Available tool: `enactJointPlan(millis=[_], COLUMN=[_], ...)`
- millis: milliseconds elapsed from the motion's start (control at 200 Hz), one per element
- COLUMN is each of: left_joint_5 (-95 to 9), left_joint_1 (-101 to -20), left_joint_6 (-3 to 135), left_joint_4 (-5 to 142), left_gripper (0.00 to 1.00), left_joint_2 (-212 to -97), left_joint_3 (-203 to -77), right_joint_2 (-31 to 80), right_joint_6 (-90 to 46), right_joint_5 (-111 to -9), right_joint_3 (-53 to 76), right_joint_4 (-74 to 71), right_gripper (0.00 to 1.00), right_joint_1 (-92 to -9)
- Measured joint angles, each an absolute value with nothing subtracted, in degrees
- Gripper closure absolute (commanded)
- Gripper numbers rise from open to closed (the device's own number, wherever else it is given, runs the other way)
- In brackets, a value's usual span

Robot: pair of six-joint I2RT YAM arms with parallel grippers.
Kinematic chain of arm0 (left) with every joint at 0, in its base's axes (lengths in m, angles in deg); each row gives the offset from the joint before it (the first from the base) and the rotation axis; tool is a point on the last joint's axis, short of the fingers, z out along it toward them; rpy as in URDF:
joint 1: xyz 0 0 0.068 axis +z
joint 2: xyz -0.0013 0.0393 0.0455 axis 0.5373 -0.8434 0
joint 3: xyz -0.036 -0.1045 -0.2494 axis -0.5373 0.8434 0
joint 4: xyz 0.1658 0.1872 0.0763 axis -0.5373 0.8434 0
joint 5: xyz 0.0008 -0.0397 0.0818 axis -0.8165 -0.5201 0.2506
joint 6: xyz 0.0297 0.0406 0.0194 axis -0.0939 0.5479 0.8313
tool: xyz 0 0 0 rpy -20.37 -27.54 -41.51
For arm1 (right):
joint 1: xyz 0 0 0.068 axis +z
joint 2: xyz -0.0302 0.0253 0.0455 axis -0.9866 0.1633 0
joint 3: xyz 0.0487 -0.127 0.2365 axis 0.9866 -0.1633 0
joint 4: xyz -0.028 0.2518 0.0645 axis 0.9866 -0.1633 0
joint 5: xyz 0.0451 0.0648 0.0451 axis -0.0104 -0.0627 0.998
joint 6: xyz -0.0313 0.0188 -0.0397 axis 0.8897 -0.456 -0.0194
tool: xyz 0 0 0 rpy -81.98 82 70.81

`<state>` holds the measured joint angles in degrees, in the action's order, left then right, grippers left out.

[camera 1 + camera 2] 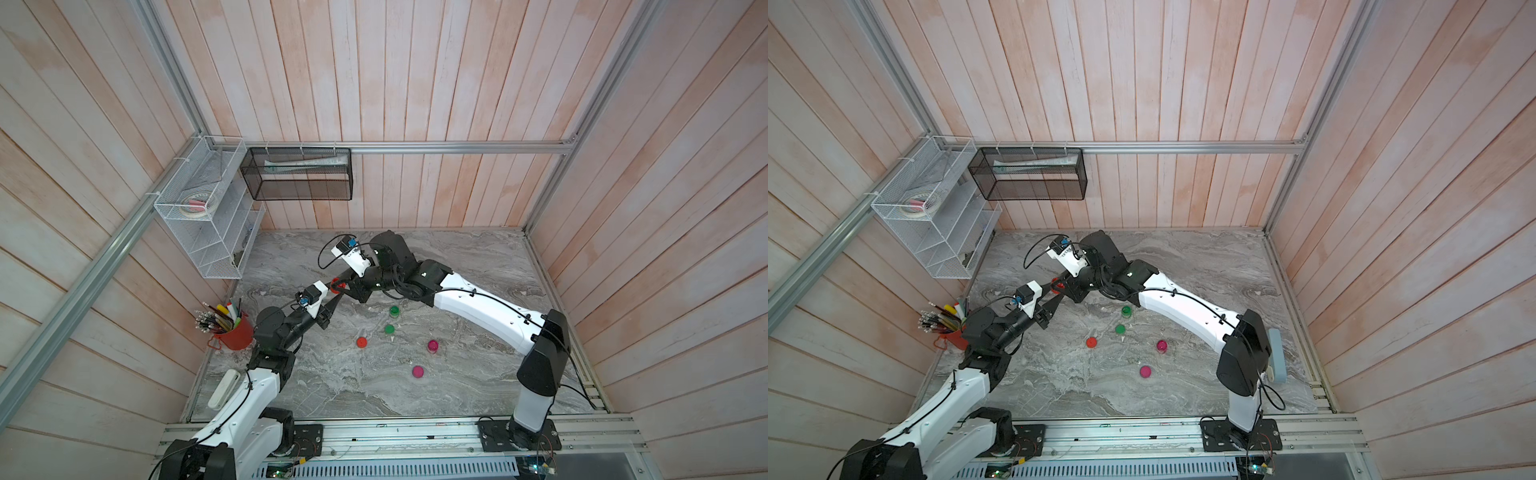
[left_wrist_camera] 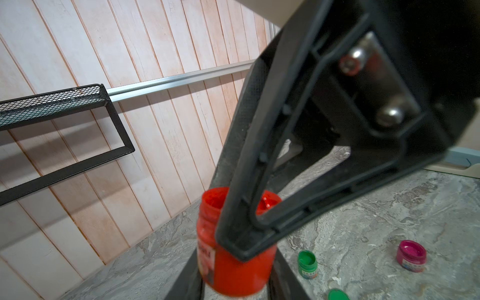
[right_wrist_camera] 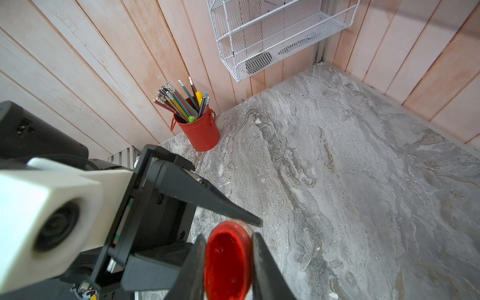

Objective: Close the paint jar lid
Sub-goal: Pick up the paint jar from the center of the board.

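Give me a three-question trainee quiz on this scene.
1. True or false: the red jar is capped.
2. What holds the pencils? A) red bucket B) glass mug C) cardboard box
3. Besides the green jar, what colour jar stands open on the table?
Key: 1 false; 2 A; 3 the pink jar.

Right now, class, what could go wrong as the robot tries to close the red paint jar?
1. The red paint jar is open, gripped by the right arm's jaws, while the left arm's jaws crowd its rim: a bump might spill paint.
2. The red lid lies apart on the table, near the open green jar; reaching for it could knock that jar.
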<state>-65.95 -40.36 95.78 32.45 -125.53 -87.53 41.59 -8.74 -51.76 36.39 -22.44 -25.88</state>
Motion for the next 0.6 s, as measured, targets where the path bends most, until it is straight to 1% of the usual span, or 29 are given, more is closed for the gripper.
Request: enactJointPlan(millis=[200, 305, 390, 545, 600], left_joint_5=[-65.42, -65.18, -65.12, -65.16, -65.18], left_joint_1=[-40.33, -40.36, -40.38, -40.44, -40.44], left_joint_6=[95.76, 95.76, 95.76, 96.15, 96.50], left_joint_4=[32.45, 32.45, 32.49, 32.82, 33.35], left_gripper=[0.56, 0.55, 0.57, 0.66, 0.68], left_joint_2=[-125.53, -125.53, -125.53, -125.53, -125.53], left_joint_3=[-87.62, -87.62, -87.62, -87.73, -87.99], right_joint_2=[41.96, 42.28, 42.46, 42.46, 42.46], right_joint_6=[-8.70, -8.70, -8.68, -8.68, -8.68], right_joint_5=[-51.76, -51.76, -51.78, -51.80, -51.85], right_joint_3=[36.96, 36.96, 37.07, 37.25, 37.27], right_joint_4=[-22.86, -22.88, -22.86, -22.99, -23.10], right_gripper=[0.74, 0.74, 0.74, 0.74, 0.74], right_joint_1=[-25.77, -25.62, -25.55, -25.55, -25.55])
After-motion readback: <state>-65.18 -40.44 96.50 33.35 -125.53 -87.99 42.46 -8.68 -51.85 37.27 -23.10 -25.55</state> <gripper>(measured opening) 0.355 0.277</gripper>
